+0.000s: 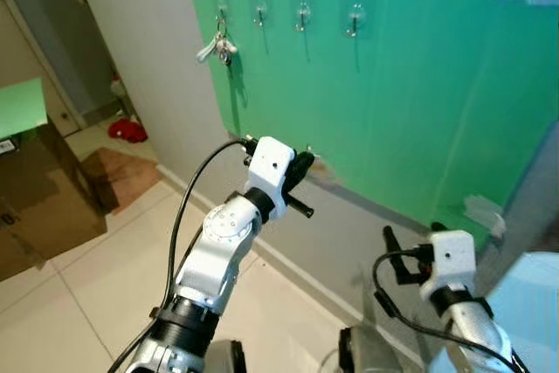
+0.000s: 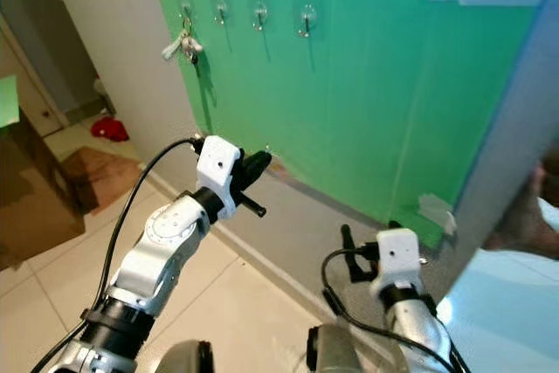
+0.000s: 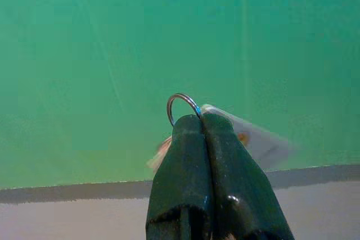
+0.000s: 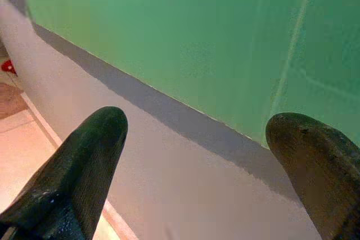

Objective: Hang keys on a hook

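Four small hooks sit in a row high on the green wall. A bunch of keys hangs from the leftmost hook; the second hook, third hook and fourth hook are bare. My left gripper is raised near the wall, well below the hooks. It is shut on a key ring, with a pale tag sticking out beside the fingers. My right gripper is low on the right, open and holding nothing.
A grey band runs along the wall's base above the tiled floor. A cardboard box stands at the left, with a red item on the floor behind it. A pale blue surface lies at the right edge.
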